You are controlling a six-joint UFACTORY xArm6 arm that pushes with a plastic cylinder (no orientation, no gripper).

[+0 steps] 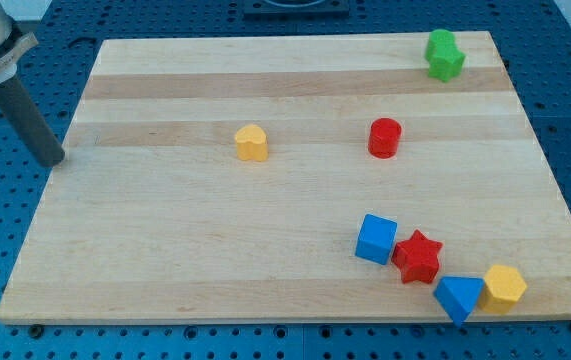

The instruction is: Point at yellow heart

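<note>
The yellow heart (251, 143) sits on the wooden board (165, 250), left of the middle. My tip (53, 161) is at the board's left edge, far to the left of the heart and a little lower in the view. The dark rod rises from it toward the view's top left corner. Nothing touches the heart.
A red cylinder (385, 137) stands right of the heart. A green block (444, 54) is at the top right. A blue cube (376, 239), a red star (418, 257), a blue triangular block (459, 297) and a yellow hexagonal block (505, 287) cluster at the bottom right.
</note>
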